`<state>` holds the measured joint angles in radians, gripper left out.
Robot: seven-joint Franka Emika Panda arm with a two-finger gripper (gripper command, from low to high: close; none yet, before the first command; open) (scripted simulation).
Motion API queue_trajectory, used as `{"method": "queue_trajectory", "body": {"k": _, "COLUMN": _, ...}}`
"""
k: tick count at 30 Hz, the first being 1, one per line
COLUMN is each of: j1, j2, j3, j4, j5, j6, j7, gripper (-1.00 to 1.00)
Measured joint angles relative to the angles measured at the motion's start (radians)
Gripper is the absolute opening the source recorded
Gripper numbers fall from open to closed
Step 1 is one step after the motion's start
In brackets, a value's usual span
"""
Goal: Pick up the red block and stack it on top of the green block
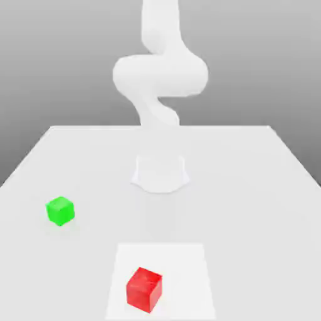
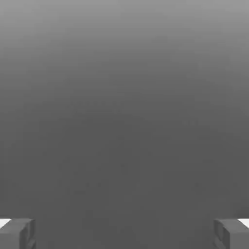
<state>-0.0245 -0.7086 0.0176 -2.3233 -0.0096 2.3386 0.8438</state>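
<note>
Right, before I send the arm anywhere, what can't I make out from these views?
- Top of the arm: cut off by the exterior view's upper edge.
- Undersides of the red block and green block: hidden in the exterior view by the blocks themselves.
- Near edge of the table: cut off by the exterior view's lower edge.
- Full shape of the pincer: its two fingers are cut off by the hand view's edges.

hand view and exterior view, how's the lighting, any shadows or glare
Exterior view: bright, even light, the white arm washed out almost into the pale table, shadows barely visible, no harsh glare on the red block; hand view: a dim grey gradient, lighter toward one edge, with dark fingers.
</note>
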Motion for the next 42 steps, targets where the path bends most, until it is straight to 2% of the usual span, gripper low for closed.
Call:
{"method": "queue_trajectory", "body": {"k": 15, "j1": -0.107, "j2": 0.551, "j3": 0.061, "j4": -0.14, "j5": -0.059, "j6": 0.232, "j7": 0.265, "gripper": 0.0}}
{"method": "queue_trajectory", "body": {"k": 23, "j1": -0.125, "j2": 0.838, "j3": 0.061, "j4": -0.215, "j5": -0.031, "j6": 0.356, "j7": 0.362, "gripper": 0.0}}
{"method": "queue_trajectory", "body": {"k": 28, "j1": -0.111, "j2": 1.018, "j3": 0.041, "j4": -0.201, "j5": -0.049, "j6": 0.495, "j7": 0.389, "gripper": 0.0}}
{"method": "queue_trajectory", "body": {"k": 29, "j1": -0.106, "j2": 1.049, "j3": 0.036, "j4": -0.197, "j5": -0.054, "j6": 0.521, "j7": 0.393, "gripper": -1.0}}
{"method": "queue_trajectory", "body": {"k": 36, "j1": -0.107, "j2": 1.054, "j3": 0.036, "j4": -0.196, "j5": -0.056, "j6": 0.526, "j7": 0.395, "gripper": -1.0}}
{"method": "queue_trajectory", "body": {"k": 42, "j1": -0.139, "j2": 0.867, "j3": 0.039, "j4": -0.238, "j5": -0.035, "j6": 0.381, "j7": 0.351, "gripper": -1.0}}
